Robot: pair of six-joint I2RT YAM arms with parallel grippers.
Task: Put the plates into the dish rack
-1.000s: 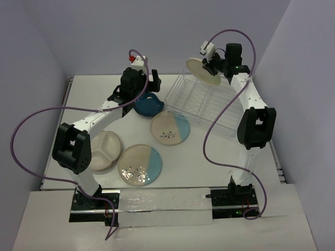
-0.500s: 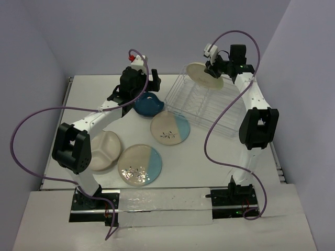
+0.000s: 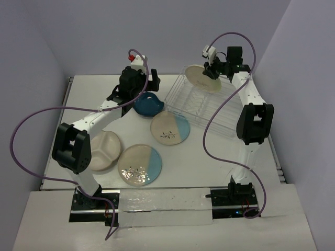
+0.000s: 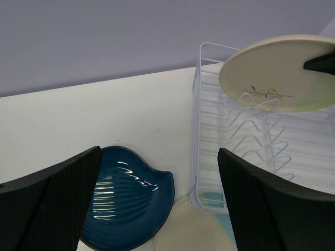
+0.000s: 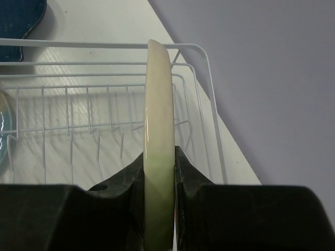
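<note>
Plates (image 3: 140, 164), four, are seen flat on the counter (image 3: 89, 89) from above; another, still gripped, is slotted in the dish rack (image 3: 209, 107). Left wrist: the left pincer (image 4: 159, 178) is spread empty by the leaf-shaped dish (image 4: 120, 204). Right wrist: a green-and-cream plate (image 5: 158, 94) is gripped by the right pincer (image 5: 158, 157) in the rack.

The raised plate (image 4: 272, 73) runs off the right edge.

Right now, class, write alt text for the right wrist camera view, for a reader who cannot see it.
The right gripper clamps a cream and pale green plate, seen edge-on, in the white wire dish rack. A dark blue dish shows at the top left, outside the rack.
</note>
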